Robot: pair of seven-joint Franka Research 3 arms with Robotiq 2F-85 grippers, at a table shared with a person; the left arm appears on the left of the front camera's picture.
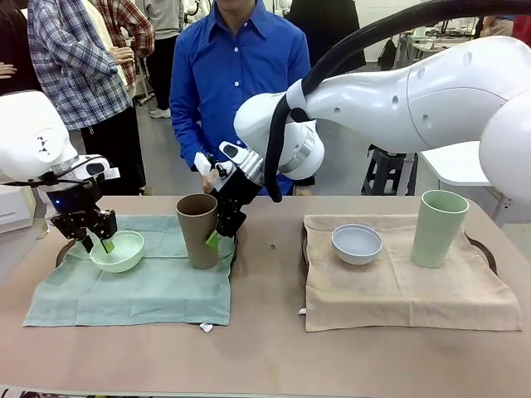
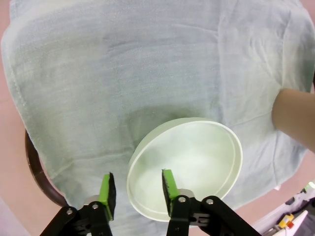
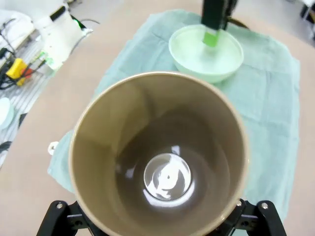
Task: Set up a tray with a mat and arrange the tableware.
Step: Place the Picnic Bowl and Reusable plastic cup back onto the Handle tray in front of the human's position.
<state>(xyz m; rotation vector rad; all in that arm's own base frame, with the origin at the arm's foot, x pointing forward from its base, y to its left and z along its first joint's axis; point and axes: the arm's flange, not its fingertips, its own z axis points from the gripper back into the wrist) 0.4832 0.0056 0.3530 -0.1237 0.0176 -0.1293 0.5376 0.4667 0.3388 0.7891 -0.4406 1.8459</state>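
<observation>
A mint green bowl [image 1: 118, 251] [image 2: 189, 167] [image 3: 206, 53] rests on the green mat [image 1: 141, 286] [image 2: 147, 64], which covers a dark tray [image 1: 62, 253] [image 2: 35, 167]. My left gripper [image 1: 98, 245] [image 2: 138, 189] is open and straddles the bowl's left rim, one pad inside and one outside. The tan-brown cup [image 1: 197, 230] [image 3: 160, 152] stands upright on the same mat. My right gripper [image 1: 205, 238] [image 3: 160, 226] sits around it, jaws open on either side. A pale blue-white bowl [image 1: 357, 243] and a pale green cup [image 1: 440, 228] stand on a tan mat [image 1: 398, 290].
A second dark tray [image 1: 491, 251] peeks out from under the tan mat. A person in a blue shirt [image 1: 236, 75] stands at the far edge, a hand [image 1: 211, 170] near my right wrist. Bare brown table [image 1: 265, 356] runs along the front and between the mats.
</observation>
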